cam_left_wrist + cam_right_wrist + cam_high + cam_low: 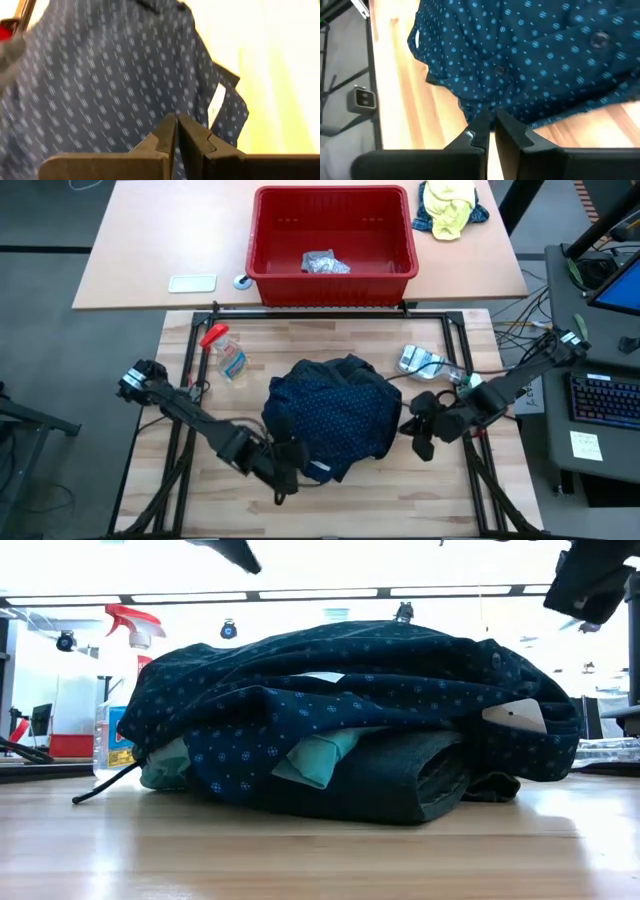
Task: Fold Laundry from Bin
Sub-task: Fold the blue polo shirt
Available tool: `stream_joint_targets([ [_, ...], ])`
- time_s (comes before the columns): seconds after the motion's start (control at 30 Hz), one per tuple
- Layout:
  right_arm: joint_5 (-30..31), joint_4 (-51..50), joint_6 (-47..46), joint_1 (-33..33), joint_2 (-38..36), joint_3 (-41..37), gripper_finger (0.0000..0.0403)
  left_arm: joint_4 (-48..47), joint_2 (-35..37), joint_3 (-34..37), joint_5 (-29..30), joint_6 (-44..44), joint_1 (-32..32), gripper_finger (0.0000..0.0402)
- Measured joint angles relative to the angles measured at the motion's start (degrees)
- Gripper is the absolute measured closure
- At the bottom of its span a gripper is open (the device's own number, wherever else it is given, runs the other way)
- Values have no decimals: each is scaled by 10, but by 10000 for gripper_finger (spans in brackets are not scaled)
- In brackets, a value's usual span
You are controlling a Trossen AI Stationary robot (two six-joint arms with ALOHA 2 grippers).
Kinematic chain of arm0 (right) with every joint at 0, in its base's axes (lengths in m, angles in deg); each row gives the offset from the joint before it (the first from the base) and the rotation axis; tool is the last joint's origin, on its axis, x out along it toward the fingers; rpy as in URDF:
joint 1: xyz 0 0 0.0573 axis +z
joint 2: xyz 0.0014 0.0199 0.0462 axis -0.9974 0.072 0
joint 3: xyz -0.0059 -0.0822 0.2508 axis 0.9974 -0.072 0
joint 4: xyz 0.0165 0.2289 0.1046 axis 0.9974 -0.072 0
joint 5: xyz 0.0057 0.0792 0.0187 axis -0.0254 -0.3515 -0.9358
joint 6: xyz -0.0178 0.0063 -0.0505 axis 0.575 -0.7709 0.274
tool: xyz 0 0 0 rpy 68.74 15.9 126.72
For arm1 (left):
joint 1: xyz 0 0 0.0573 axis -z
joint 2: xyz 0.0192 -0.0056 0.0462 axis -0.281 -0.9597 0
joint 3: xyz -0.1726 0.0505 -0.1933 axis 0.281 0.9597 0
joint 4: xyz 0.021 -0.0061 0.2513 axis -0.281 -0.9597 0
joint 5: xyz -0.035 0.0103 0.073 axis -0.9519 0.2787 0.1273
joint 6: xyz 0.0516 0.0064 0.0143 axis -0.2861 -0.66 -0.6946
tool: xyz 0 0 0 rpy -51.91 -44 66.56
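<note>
Two closed, empty grippers are seen flanking the laundry (330, 418), which is heaped mid-table with the navy dotted garment on top. At its seven o'clock, the left gripper (287, 479) is poised; at three o'clock, the right gripper (421, 442). At twelve o'clock, the bin (332, 272) is placed.

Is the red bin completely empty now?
No, the high view shows one small light grey garment lying on the floor of the red bin.

obstacle: laundry (330, 418) heap mid-table | spray bottle (226, 352) beside | free: bare wood around heap
</note>
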State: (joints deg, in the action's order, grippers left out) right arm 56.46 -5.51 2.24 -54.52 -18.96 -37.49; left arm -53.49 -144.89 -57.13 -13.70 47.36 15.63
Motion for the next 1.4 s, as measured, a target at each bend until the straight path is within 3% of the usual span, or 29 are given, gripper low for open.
stream_joint_targets([
  [0.17,-14,-64,-10,0,-20,24,329,-1,12,-30,-53,-99,-47,359],
  [0.33,11,-138,31,-11,-20,67,254,-5,33,-24,-73,-171,-114,290],
  [0.53,50,-174,165,-64,-7,119,172,-6,54,22,-83,-266,-197,200],
  [0.73,29,-173,316,-161,-3,119,117,50,111,116,-173,-321,-271,152],
  [0.87,-9,-147,405,-231,-2,108,101,61,148,152,-178,-354,-307,148],
  [1.1,-122,-98,470,-346,11,80,103,105,174,192,-238,-350,-345,148],
  [1.2,-173,-84,472,-362,31,70,108,113,169,194,-255,-332,-342,148],
  [1.4,-179,-67,473,-362,62,55,121,101,166,195,-255,-320,-339,147],
])
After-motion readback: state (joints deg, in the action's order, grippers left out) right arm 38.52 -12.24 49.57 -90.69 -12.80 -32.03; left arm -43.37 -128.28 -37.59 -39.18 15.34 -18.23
